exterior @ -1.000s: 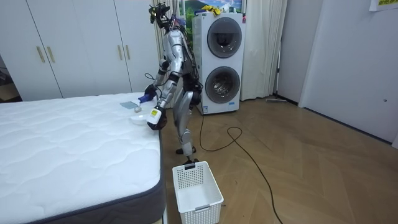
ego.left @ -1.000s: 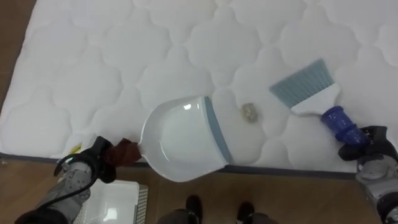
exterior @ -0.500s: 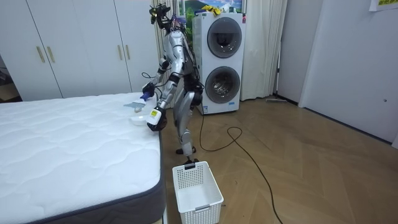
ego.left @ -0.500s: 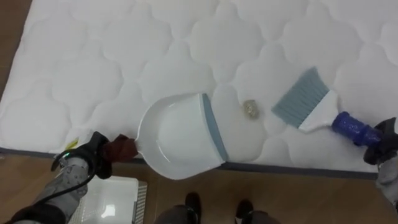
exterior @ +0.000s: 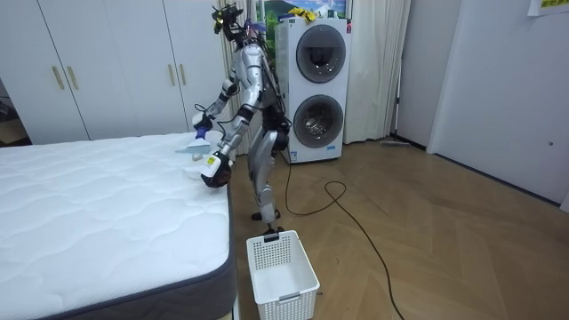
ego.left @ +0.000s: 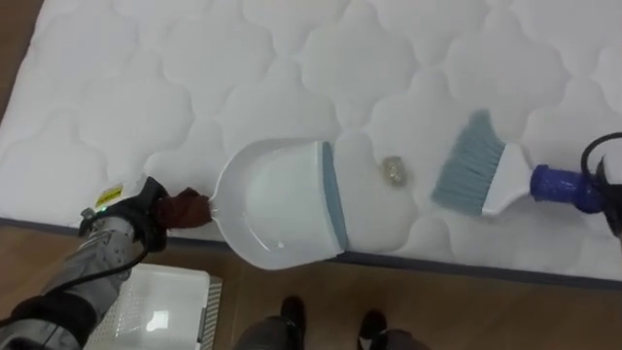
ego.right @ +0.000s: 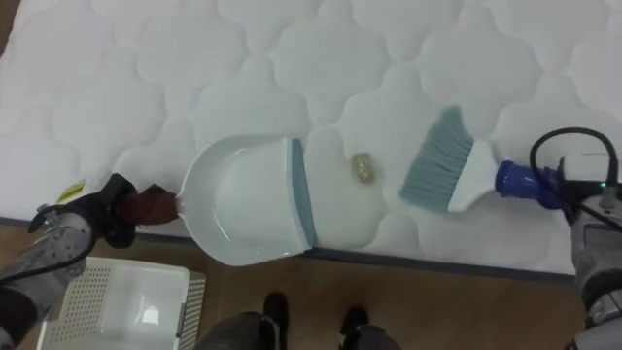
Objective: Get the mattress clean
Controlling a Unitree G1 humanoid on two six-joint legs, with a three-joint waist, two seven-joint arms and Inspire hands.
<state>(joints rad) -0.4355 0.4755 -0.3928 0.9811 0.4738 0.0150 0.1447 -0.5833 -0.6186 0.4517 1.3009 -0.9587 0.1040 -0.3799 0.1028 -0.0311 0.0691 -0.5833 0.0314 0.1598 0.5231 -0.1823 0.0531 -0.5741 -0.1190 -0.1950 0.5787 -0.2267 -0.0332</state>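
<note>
The crumb (ego.left: 392, 171) looks light and loose: sweep it, don't pinch. Left of it, the left hand (ego.left: 136, 216) clamps the dustpan (ego.left: 277, 204) handle; right of it, the right hand (ego.right: 583, 204) seemingly grips the brush (ego.left: 473, 173).

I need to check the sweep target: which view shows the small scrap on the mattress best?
The right eye view: the scrap lies unobstructed near mid-frame, between the dustpan and the brush. The left eye view shows it much the same. In the room view it is too small to make out.
</note>
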